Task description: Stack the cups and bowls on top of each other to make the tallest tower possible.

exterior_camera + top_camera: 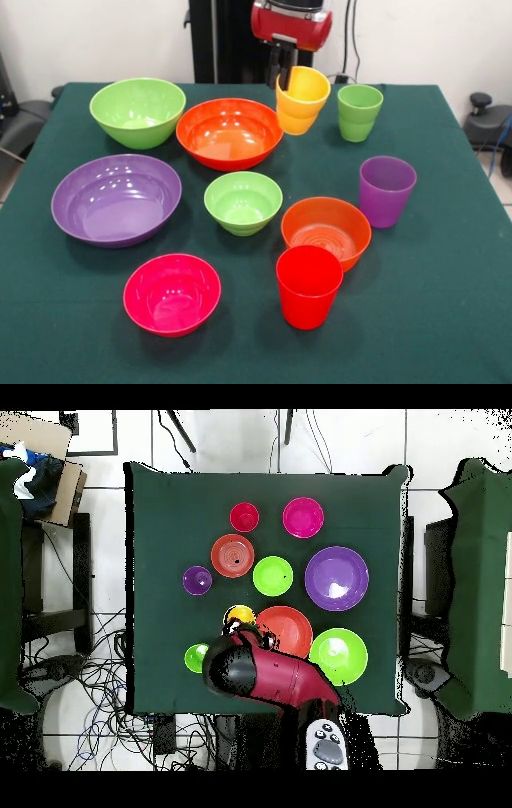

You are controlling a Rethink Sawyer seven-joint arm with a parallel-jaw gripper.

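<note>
My gripper (283,78) is at the table's far side, shut on the near-left rim of the yellow cup (302,100), which hangs tilted beside the large orange bowl (230,132). The light green cup (359,112) stands to its right. The purple cup (386,190) and red cup (309,286) stand upright nearer the front. The large lime bowl (138,111), large purple bowl (117,199), small lime bowl (243,202), small orange bowl (326,231) and pink bowl (172,293) sit apart, open side up. In the overhead view the arm (265,672) covers part of the yellow cup (239,617).
The green cloth-covered table (448,320) has bare cloth along its front and right edges. The robot's black pedestal (228,40) stands behind the far edge. Cables and chairs lie around the table in the overhead view.
</note>
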